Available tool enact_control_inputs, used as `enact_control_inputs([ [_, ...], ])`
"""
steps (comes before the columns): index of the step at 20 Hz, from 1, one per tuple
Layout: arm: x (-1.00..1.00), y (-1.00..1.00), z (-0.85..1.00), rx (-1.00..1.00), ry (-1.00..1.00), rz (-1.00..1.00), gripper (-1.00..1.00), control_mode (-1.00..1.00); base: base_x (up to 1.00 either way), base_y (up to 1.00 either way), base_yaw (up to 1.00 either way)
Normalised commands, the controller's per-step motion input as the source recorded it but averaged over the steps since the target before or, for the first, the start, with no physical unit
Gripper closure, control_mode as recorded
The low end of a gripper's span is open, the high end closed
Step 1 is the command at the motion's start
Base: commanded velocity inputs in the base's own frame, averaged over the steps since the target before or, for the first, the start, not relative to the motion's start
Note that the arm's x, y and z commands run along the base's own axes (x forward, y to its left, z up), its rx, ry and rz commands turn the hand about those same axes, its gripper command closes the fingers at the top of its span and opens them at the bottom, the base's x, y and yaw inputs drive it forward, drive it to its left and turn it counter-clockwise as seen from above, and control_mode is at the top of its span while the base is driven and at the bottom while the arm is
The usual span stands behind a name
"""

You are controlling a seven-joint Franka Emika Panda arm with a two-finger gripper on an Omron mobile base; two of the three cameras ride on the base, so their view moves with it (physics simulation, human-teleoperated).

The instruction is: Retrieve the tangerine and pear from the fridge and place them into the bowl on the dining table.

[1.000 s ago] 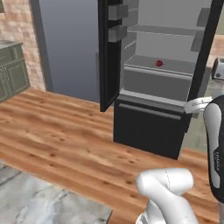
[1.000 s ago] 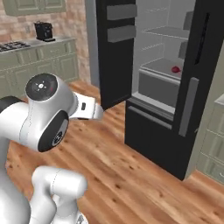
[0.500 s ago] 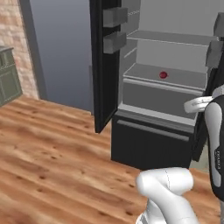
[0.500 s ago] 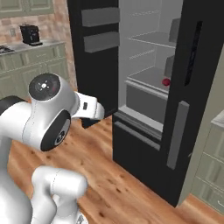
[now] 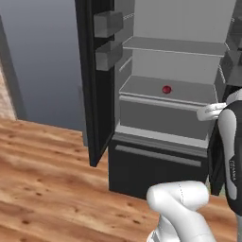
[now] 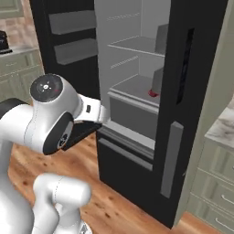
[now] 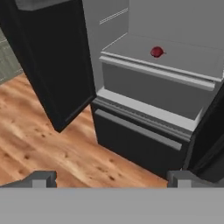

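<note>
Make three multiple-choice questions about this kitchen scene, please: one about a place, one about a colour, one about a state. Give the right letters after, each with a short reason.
1. Where is the pear?
A. on the wooden floor
B. on a shelf inside the fridge
C. between the gripper's fingers

2. What colour is the pear?
A. dark red
B. green
C. yellow

3. How is the fridge's left door?
A. shut
B. taken off
C. swung open

Answers:
1 B: the pear lies on a pale grey shelf of the fridge, above its bottom drawer.
2 A: it shows dark red against the grey shelf in the hand view and both base views.
3 C: the left door stands out from the cabinet, so the shelves show; the gripper is open and short of the fridge.
</note>
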Motion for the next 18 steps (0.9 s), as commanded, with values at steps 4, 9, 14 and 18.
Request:
enact_control_inputs([
  [4,0.0,0.0,0.0,0.0,0.0,0.0,-1.0,1.0,0.6,0.11,-0.37],
  [9,0.0,0.0,0.0,0.0,0.0,0.0,-1.0,1.0,0.74,0.6,-0.37],
  [14,0.0,0.0,0.0,0.0,0.0,0.0,-1.0,1.0,0.6,0.73,-0.34],
  [18,0.0,0.0,0.0,0.0,0.0,0.0,-1.0,1.0,0.32,0.0,-0.26],
])
